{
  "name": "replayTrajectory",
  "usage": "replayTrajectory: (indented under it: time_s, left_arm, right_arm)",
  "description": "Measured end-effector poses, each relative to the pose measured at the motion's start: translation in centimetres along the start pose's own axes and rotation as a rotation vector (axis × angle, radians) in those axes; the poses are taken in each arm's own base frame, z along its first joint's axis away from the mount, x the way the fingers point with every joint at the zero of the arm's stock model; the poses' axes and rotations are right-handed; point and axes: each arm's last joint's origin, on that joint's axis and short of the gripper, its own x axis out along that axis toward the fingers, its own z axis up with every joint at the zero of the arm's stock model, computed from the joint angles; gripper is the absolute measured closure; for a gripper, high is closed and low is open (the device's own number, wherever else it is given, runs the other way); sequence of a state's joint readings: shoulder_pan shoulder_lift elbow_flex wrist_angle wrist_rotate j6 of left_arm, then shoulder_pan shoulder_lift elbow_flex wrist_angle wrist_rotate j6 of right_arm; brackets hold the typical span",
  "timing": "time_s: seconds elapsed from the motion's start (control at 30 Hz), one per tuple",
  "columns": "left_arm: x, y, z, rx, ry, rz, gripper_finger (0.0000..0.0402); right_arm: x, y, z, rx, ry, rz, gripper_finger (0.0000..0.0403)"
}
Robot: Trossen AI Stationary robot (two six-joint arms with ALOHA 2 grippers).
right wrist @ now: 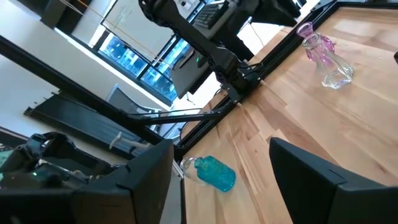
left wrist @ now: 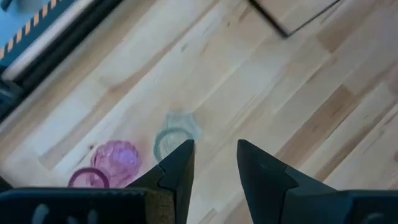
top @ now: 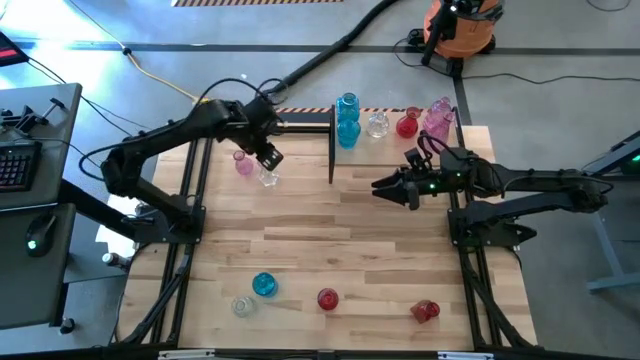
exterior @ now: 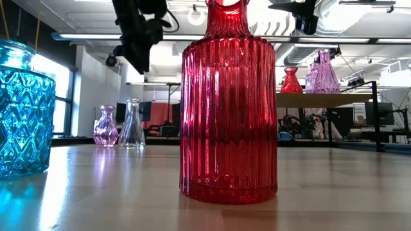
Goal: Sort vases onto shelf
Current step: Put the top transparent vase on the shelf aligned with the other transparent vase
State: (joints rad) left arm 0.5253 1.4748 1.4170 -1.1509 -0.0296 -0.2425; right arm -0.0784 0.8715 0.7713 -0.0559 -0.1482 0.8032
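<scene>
- While hovering over the table's far-left part, left gripper [top: 270, 157] hangs with fingers parted and empty, just above a clear vase [top: 268, 178] and a pink vase [top: 243, 163] standing side by side.
- Right gripper [top: 385, 187] near mid-table, right of centre, fingers moderately apart, nothing between them.
- Shelf [top: 400, 112] along the far edge: plywood top, thin black uprights [top: 332, 145]; holding two blue vases [top: 347, 120], a clear one [top: 377, 124], a red one [top: 406, 127] and pink ones [top: 438, 115], close-packed toward the right end.
- Near edge: blue vase [top: 264, 285] and small clear vase [top: 241, 306] close together, ribbed red vase [top: 327, 299] upright, another red vase [top: 425, 311] apparently lying on its side.
- All glass, translucent; ribbed cylinder body on the red one [exterior: 228, 109], diamond-cut pattern on the blue [exterior: 22, 109].
- Wide bare wood strip across the middle between both grippers and the near row; black frame rails along left and right table edges.
</scene>
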Motion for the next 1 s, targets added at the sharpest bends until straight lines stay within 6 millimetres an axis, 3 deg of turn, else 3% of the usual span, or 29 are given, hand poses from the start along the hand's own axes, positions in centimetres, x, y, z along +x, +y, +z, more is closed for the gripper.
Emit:
replayTrajectory:
  time_s: [0.43, 0.7, 1.0]
  left_arm:
    - [2.3, -0.1, 0.1, -0.001, 0.12, 0.035, 0.0289]
    - [4.3, 0.1, -1.0, -0.011, 0.153, 0.043, 0.0289]
    - [4.3, 0.0, -0.9, -0.012, 0.141, 0.039, 0.0289]
  right_arm:
    - [0.0, -0.1, -0.1, 0.002, 0.009, -0.01, 0.0155]
    - [0.0, -0.1, -0.1, -0.022, 0.01, -0.012, 0.0155]
    - [0.0, -0.1, -0.1, -0.021, 0.004, -0.017, 0.0155]
